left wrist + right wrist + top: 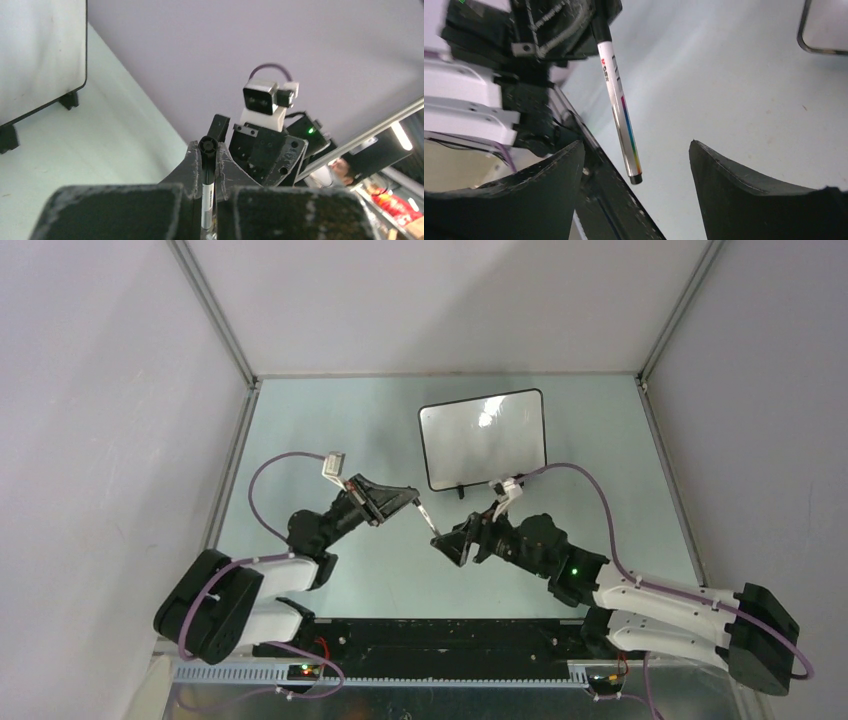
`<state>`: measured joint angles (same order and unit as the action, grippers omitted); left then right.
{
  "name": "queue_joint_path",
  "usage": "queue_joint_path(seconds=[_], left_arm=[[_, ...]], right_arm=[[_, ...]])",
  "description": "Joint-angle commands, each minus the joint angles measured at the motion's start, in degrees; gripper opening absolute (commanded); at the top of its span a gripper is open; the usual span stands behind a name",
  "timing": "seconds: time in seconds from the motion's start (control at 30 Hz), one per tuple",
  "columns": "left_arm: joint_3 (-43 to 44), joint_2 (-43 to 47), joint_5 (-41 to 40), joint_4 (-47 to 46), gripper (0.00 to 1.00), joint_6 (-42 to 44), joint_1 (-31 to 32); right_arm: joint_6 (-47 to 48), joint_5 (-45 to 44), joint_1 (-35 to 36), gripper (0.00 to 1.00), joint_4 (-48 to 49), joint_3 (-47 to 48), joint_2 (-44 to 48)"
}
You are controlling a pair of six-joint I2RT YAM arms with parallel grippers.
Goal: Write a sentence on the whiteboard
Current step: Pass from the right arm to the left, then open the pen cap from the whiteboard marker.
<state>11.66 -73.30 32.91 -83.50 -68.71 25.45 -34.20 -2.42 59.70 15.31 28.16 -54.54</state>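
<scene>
Near whiteboard (483,438) edge, marker (427,520) within left pincer (410,502)

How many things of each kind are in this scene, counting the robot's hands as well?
Whiteboard: 1
Marker pen: 1
Robot hands: 2, the left hand shut on the marker pen and the right hand open
Total: 4
</scene>
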Motion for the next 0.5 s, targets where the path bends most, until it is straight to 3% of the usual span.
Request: queue_joint_path(seconds=[0.0,0.23,0.47], left_arm=[[1.6,5.05,-9.55,-4.08,0.0,-5.95,2.78],[0.87,12.87,-19.34,-1.0,0.0,-9.52,4.0],[2.2,16.83,-20.43,-0.67,0.0,-13.92,4.18]], right_arm=[[-5.3,-2.81,-0.05,0.79,16.48,-2.43,3.92],[-5.74,-5.95,2.12,0.77,30.23,-3.21,2.98],[-5.69,-4.4,3.23,0.62,34.47,-0.39,0.9]])
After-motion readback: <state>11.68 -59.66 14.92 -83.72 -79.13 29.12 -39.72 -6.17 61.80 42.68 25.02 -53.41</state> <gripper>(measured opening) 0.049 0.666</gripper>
